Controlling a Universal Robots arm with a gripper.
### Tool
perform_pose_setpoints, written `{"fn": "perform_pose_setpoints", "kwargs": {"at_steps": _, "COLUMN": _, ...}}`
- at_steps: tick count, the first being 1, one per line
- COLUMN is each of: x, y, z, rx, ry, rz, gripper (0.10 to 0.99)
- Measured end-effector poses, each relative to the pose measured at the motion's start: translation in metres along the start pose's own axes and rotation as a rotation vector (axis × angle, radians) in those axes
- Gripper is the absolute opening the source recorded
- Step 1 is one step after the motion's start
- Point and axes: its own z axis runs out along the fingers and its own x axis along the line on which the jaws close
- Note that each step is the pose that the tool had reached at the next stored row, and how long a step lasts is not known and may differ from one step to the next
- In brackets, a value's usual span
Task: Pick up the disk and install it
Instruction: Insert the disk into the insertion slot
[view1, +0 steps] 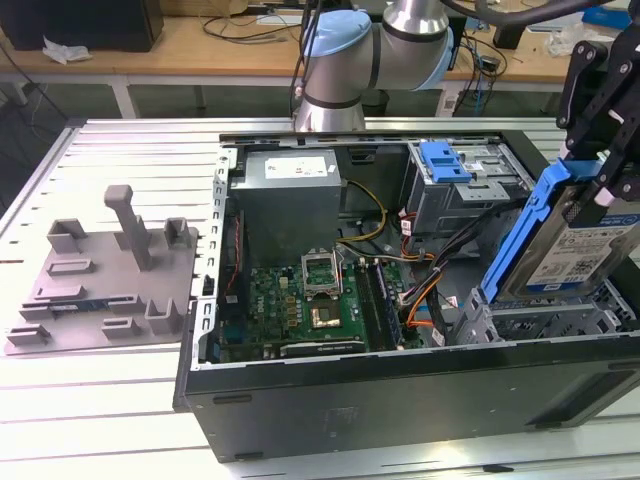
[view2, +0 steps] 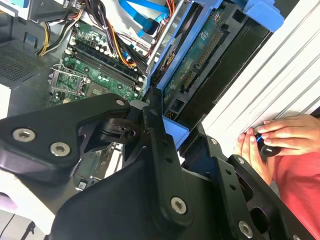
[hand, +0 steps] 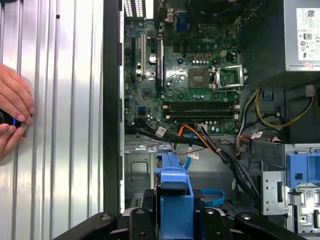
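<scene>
Gripping the disk (view1: 575, 250) tilted above the metal bay (view1: 540, 322), the pincer (view1: 612, 185) should, I reckon, square it with the bay's walls and miss the cables (view1: 455, 250).

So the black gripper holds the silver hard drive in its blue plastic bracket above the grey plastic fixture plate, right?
No. In the exterior view the black gripper holds the silver hard drive above the open black computer case, not the grey fixture plate.

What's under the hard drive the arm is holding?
Under the silver hard drive in its blue bracket sits a grey metal drive bay; the drive hides part of it.
</scene>
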Motion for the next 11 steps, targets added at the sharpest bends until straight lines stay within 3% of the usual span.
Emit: {"fn": "perform_pose_setpoints", "kwargs": {"at_steps": 11, "x": 0.0002, "y": -0.0016, "z": 0.0123, "rx": 0.000, "ry": -0.0001, "rz": 0.001, "gripper": 0.369}}
